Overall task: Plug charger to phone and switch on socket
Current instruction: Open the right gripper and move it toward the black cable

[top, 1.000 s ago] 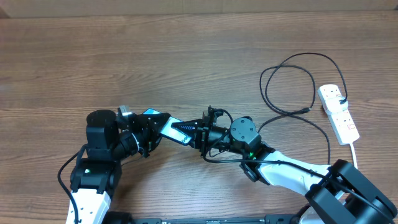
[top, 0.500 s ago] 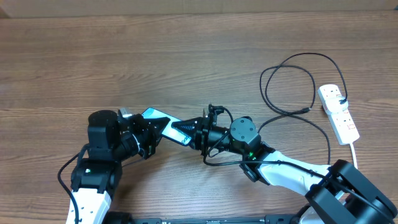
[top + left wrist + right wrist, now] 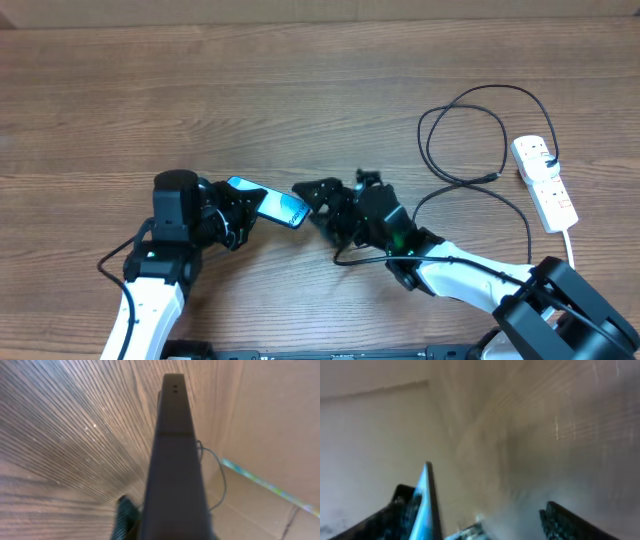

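The phone [image 3: 272,204], its blue screen lit, is held tilted above the table by my left gripper [image 3: 243,212], which is shut on its left end. In the left wrist view the phone's dark edge [image 3: 175,460] fills the middle. My right gripper [image 3: 318,205] stands open at the phone's right end, and in the right wrist view the phone [image 3: 426,505] is edge-on beside the left finger [image 3: 395,517]. The charger [image 3: 500,87] lies in loose loops at the right, its plug tip [image 3: 489,178] free on the table. The socket [image 3: 545,183] lies at the far right.
The socket's white cord [image 3: 572,240] runs toward the front edge. A cardboard wall [image 3: 270,435] borders the far side of the wooden table [image 3: 200,90]. A thin black cable [image 3: 520,215] arcs over my right arm.
My right gripper has let go of the phone's end, opened wide and turned. My left gripper has closed fully on the phone and lowered a little with it.
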Controlling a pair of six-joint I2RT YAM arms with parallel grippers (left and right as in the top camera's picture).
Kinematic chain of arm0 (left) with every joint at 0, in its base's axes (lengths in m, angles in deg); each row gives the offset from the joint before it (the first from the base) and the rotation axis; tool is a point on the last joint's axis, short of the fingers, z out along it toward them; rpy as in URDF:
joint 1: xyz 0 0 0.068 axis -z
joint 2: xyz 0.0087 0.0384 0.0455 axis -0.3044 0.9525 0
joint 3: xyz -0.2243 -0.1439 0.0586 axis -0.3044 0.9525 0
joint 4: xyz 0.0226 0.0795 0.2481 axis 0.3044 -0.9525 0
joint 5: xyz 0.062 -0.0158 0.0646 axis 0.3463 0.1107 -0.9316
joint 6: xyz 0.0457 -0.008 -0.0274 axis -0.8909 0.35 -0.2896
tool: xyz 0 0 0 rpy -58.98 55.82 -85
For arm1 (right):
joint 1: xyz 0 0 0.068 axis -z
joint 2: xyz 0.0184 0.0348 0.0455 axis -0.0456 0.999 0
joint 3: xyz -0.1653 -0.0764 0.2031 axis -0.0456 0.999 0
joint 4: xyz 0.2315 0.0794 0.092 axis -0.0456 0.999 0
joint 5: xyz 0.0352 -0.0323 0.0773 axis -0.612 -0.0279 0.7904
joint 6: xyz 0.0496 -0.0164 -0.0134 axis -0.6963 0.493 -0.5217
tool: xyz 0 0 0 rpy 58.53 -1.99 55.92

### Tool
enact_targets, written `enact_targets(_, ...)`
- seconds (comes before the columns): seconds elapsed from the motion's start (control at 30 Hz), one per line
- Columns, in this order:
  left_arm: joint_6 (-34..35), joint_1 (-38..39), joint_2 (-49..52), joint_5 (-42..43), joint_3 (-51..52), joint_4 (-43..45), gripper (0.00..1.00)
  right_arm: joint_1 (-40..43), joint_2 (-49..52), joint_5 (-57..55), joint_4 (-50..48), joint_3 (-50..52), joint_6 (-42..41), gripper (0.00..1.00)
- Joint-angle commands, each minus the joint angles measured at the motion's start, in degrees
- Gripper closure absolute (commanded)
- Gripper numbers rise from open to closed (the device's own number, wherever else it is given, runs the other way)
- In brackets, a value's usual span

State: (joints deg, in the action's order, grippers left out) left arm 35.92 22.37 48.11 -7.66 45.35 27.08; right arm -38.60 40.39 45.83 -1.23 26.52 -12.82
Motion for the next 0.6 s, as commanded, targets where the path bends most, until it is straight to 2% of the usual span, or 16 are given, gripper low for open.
enact_targets(0.0, -6.6, -0.1, 2.8, 2.7, -0.6, 0.6, 0.96, 2.8, -0.6, -5.8, 1.2, -0.1, 23.1, 0.0)
enact_targets(0.17, -13.6, -0.2, 6.4, 8.4, -0.6, 1.5, 0.96, 10.3, -3.9, -4.9, 9.5, -0.8, 24.0, 0.0)
enact_targets(0.3, -15.6, -0.2, 8.1, 11.0, -0.6, 2.9, 0.96, 15.8, -9.3, -4.8, 22.4, -4.9, 30.2, 0.0)
enact_targets(0.4, -15.6, -0.2, 9.0, 11.0, -0.6, 5.1, 0.96, 19.4, -12.4, -5.9, 37.4, -11.1, 34.8, 0.0)
enact_targets(0.47, -15.6, -0.2, 9.4, 11.0, -0.6, 7.1, 0.96, 21.7, -13.0, -9.5, 49.7, -17.4, 37.8, 0.01)
enact_targets(0.57, -15.6, -0.2, 9.5, 11.0, -0.6, 9.8, 0.96, 24.4, -12.7, -15.5, 62.3, -24.8, 42.8, 0.0)
